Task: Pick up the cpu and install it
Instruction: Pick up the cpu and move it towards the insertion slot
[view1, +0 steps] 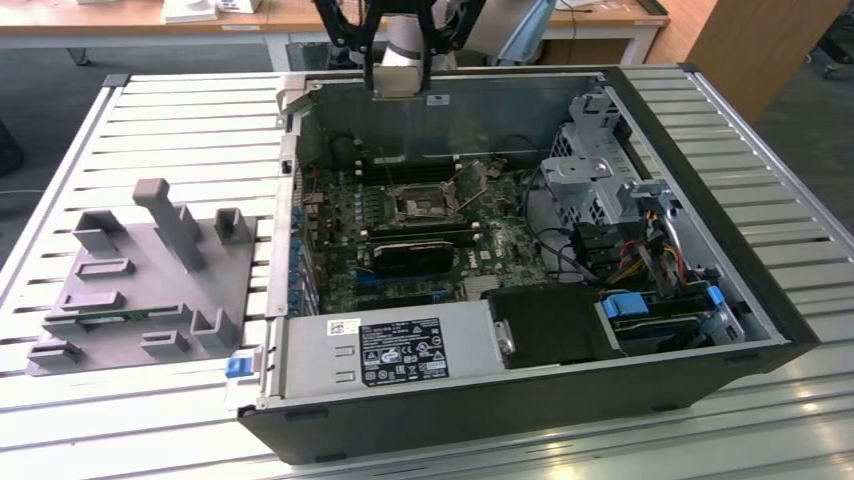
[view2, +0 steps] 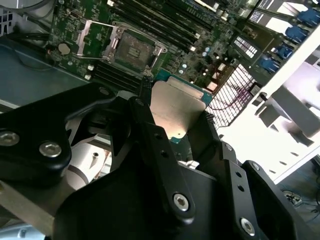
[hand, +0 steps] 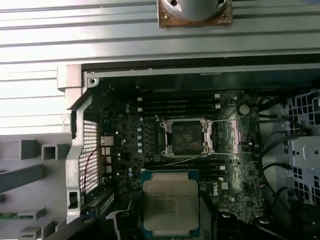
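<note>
cpu: flat square, silvery top w/ teal edge, clamped in gripper.

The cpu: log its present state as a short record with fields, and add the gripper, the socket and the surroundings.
cpu: flat square chip with its metal top towards the first wrist view, held in the air above the motherboard
gripper: shut on the cpu, with a black finger at each of two opposite edges
socket: no chip in it
computer case: open, motherboard inside
grey fixture: on the slatted table, at the exterior view's left of the case
</note>
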